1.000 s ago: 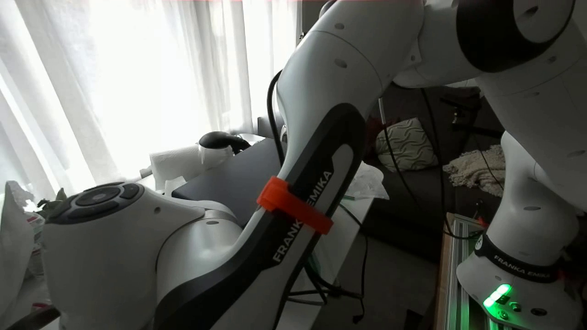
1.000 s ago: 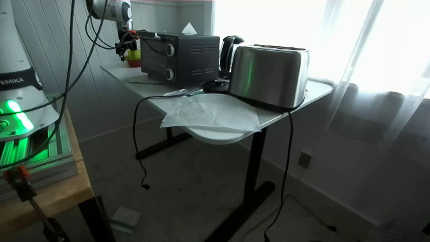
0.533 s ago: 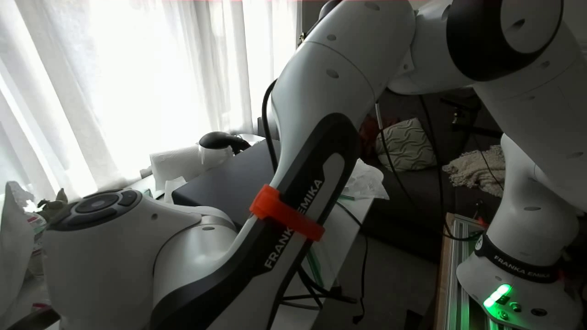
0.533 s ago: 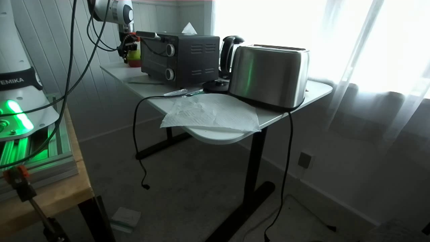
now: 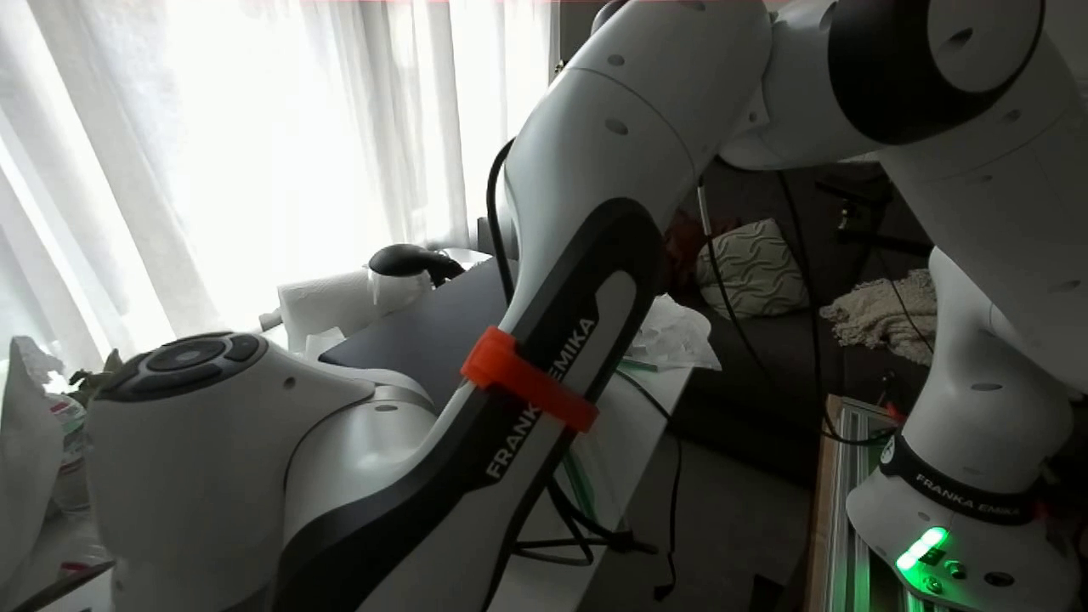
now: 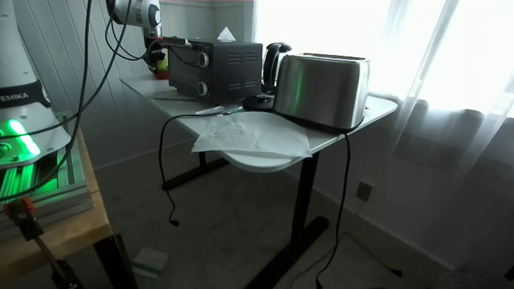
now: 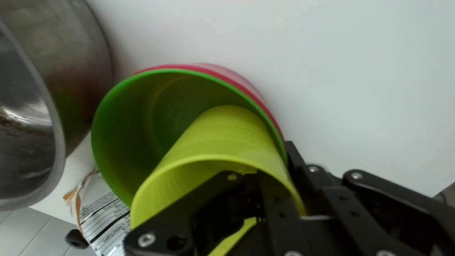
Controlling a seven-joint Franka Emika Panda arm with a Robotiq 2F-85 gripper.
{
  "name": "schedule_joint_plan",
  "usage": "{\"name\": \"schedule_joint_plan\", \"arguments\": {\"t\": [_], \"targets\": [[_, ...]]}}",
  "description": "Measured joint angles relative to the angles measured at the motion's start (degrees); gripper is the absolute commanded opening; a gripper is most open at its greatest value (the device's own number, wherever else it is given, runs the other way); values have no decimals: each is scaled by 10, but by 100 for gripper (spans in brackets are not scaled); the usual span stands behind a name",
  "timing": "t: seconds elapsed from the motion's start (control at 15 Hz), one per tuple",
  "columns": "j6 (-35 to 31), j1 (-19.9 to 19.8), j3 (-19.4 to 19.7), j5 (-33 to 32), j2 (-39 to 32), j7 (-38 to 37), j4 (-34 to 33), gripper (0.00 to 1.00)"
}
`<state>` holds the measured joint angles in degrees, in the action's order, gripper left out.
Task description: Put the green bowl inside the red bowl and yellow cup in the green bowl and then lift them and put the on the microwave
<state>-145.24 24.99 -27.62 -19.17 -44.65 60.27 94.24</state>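
Note:
The green bowl (image 7: 121,142) sits nested in the red bowl (image 7: 236,76) in the wrist view. Leaning inside the green bowl is the yellow cup (image 7: 227,131), its mouth toward the camera. My gripper (image 7: 273,160) straddles the stacked walls: one finger reaches inside the cup, the other finger (image 7: 296,156) presses outside the red bowl. It is shut on all three together; the inner fingertip is hidden. In an exterior view the gripper (image 6: 154,69) and the red bowl (image 6: 162,75) appear beside the black microwave (image 6: 237,68). Whether the bowls touch the table cannot be told.
A metal pot (image 7: 85,53) stands close to the bowls, with a printed packet (image 7: 106,213) below it. A silver toaster (image 6: 321,92), a kettle (image 6: 275,60) and a paper sheet (image 6: 253,136) share the table (image 6: 257,162). A white tissue (image 6: 226,34) sticks up behind the microwave top.
The gripper's fingers have come together on the stacked walls. The arm dipped, then rose slightly. The bowls have shifted a little toward the microwave.

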Motion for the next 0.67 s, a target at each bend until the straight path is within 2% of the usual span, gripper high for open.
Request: {"name": "schedule_joint_plan", "arguments": {"t": [0.27,0.67], "targets": [[-1,-14,2,1,41,-16,27,2],[-1,-37,14,1,161,-65,108,2]]}}
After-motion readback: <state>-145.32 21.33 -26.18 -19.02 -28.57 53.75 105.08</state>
